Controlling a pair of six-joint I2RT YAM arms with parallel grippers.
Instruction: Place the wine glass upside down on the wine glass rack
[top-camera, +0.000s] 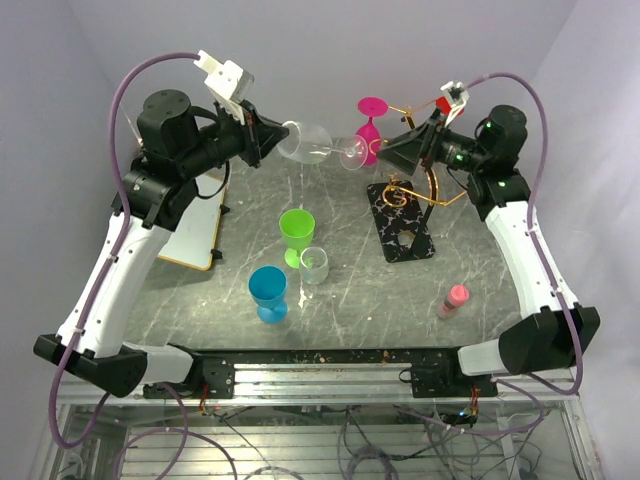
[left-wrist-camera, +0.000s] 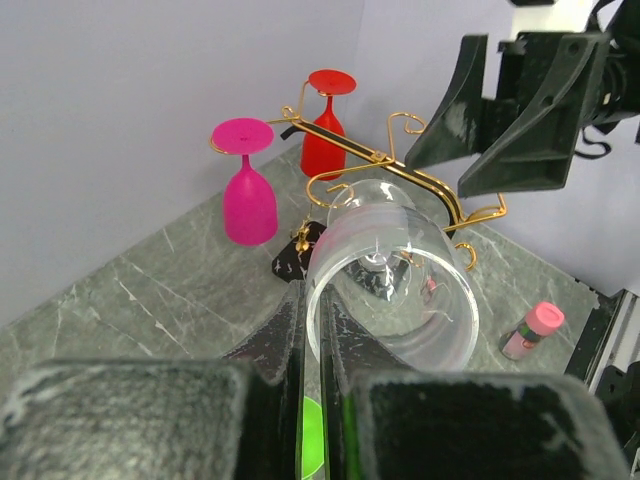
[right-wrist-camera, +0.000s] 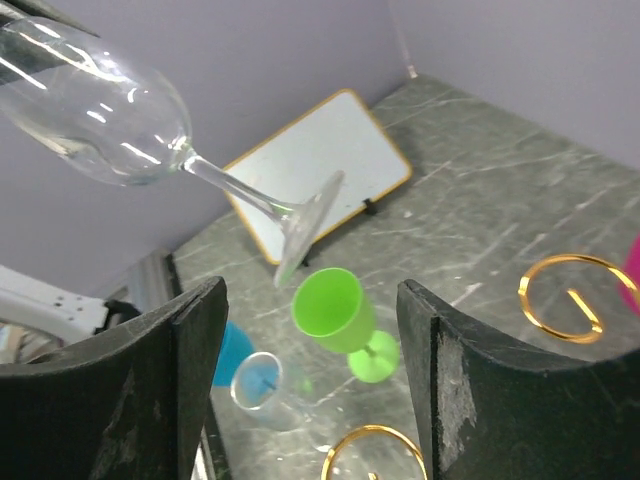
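The wine glass lay on its side in the air above the far part of the table, off the wine glass rack and to the left of it. Its mouth faced my left claw and its round foot pointed toward my right claw. My left claw was clenched on the rim, one finger outside the bowl and the other inside, with the thin glass wall pinched between them. My right claw was spread, its two fingers well apart and gripping nothing. The foot of the glass hung just ahead of those fingertips, near them but not between them and not touching either one.

The rack stood just below and behind my right claw, its gold stem rising from a black marbled base. A pink glass hung upside down from one of its arms, close behind the foot of the clear glass. A red glass hung upside down from an arm further along.

Under the held glass, a green cup stood on the table with a small clear glass just beside it and a blue cup nearer to my bases. A white board lay on the left of the table and a pink-capped bottle stood on the right, in front of the rack
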